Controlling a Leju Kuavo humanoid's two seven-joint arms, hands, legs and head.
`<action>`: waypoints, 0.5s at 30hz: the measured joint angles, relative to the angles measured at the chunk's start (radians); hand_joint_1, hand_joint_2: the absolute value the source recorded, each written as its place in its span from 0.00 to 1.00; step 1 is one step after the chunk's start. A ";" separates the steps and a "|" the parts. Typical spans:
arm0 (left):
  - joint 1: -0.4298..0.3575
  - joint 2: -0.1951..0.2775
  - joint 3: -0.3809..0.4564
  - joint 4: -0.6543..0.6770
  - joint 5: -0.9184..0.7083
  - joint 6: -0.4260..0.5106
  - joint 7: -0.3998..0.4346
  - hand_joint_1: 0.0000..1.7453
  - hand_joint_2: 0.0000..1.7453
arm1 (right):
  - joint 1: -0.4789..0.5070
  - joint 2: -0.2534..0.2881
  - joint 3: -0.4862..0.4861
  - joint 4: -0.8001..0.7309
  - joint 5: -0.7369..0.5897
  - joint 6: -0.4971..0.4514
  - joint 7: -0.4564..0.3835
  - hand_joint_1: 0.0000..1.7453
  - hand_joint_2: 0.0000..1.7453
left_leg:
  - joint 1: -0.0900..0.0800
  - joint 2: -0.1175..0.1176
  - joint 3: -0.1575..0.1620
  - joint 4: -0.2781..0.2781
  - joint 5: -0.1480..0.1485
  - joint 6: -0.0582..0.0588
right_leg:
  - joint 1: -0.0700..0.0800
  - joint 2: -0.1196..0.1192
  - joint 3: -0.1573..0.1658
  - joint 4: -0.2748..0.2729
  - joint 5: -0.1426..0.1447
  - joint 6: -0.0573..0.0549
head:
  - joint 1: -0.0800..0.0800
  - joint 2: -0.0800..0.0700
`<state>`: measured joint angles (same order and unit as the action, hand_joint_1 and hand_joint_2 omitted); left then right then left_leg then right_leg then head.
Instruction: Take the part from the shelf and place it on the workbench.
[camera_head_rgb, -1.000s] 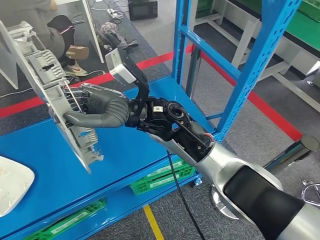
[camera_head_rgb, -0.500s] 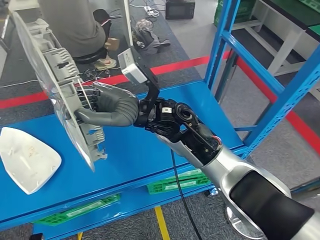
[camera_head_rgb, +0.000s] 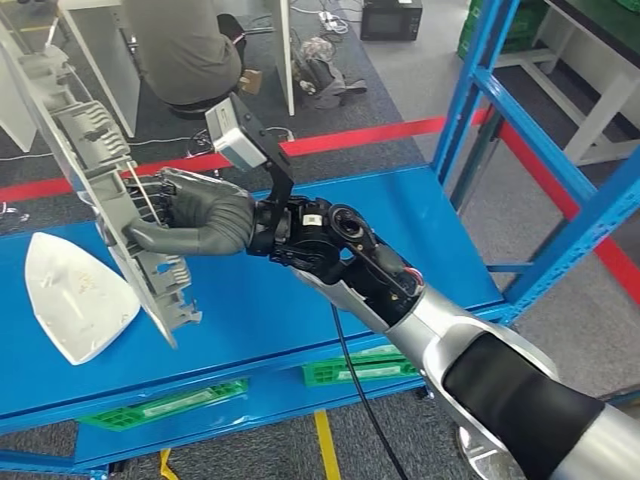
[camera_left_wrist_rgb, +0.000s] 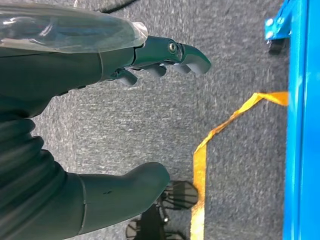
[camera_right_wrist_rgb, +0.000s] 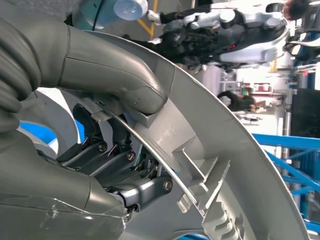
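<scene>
The right hand (camera_head_rgb: 198, 215) of a humanoid robot closes its dark fingers (camera_head_rgb: 155, 196) and thick grey thumb around the ribbed back of a large grey plastic part (camera_head_rgb: 98, 170), gripping it and holding it tilted in the air above the blue counter (camera_head_rgb: 302, 300), its lower edge close over the surface but apparently not touching. In the right wrist view the thumb (camera_right_wrist_rgb: 124, 82) presses onto the curved rim of the part (camera_right_wrist_rgb: 226, 150) while the fingers (camera_right_wrist_rgb: 124, 165) hook into the ribs underneath. The silver right arm (camera_head_rgb: 468, 350) stretches across the counter from the lower right, a boxy grey camera unit (camera_head_rgb: 235, 135) mounted at its wrist. On the counter just beside the held part, toward the robot's left, lies a white moulded panel (camera_head_rgb: 75, 295), flat and apart from the hand. Green trays (camera_head_rgb: 355, 368) sit on the lower level beneath the counter. Blue shelf uprights (camera_head_rgb: 513, 110) rise at the right of the scene, and a red floor line (camera_head_rgb: 362, 138) runs behind the counter, where a person (camera_head_rgb: 185, 45) sits. The left hand (camera_left_wrist_rgb: 94, 115) hangs over grey carpet with its fingers (camera_left_wrist_rgb: 170, 52) and thumb spread apart, holding nothing, near a strip of yellow tape (camera_left_wrist_rgb: 211, 150) on the floor and a blue frame (camera_left_wrist_rgb: 302, 125).
</scene>
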<state>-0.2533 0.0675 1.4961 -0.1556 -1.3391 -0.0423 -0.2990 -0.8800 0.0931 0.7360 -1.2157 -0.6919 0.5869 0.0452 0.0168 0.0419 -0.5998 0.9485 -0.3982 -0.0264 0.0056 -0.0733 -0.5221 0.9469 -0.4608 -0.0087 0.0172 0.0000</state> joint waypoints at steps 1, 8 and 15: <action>0.001 0.000 0.000 0.000 0.000 0.000 0.000 0.00 1.00 | 0.000 0.000 0.000 0.000 0.000 0.000 0.000 1.00 1.00 | 0.000 -0.011 -0.002 0.001 0.001 0.007 | 0.001 -0.007 0.002 0.001 -0.003 0.004 | 0.003 0.000; 0.004 -0.001 0.000 0.000 0.009 0.008 -0.003 0.00 1.00 | 0.003 0.000 0.001 0.000 -0.003 0.006 0.000 1.00 1.00 | 0.003 -0.068 0.000 0.000 0.002 0.033 | -0.006 0.067 -0.135 0.310 -0.154 0.024 | 0.033 0.000; 0.008 -0.006 0.000 0.000 0.010 0.011 -0.010 0.00 1.00 | 0.003 0.001 0.001 -0.001 -0.004 0.006 0.000 1.00 1.00 | 0.003 -0.143 -0.003 0.003 0.004 0.021 | -0.006 0.137 -0.023 0.024 0.004 -0.002 | 0.047 0.000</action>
<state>-0.2454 0.0610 1.4961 -0.1556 -1.3289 -0.0317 -0.3088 -0.8770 0.0936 0.7367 -1.2164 -0.6963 0.5924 0.0449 0.0202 -0.1013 -0.6027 0.9520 -0.3938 -0.0059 -0.0003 0.0633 -0.5447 0.9707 -0.4565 -0.0105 0.0639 0.0000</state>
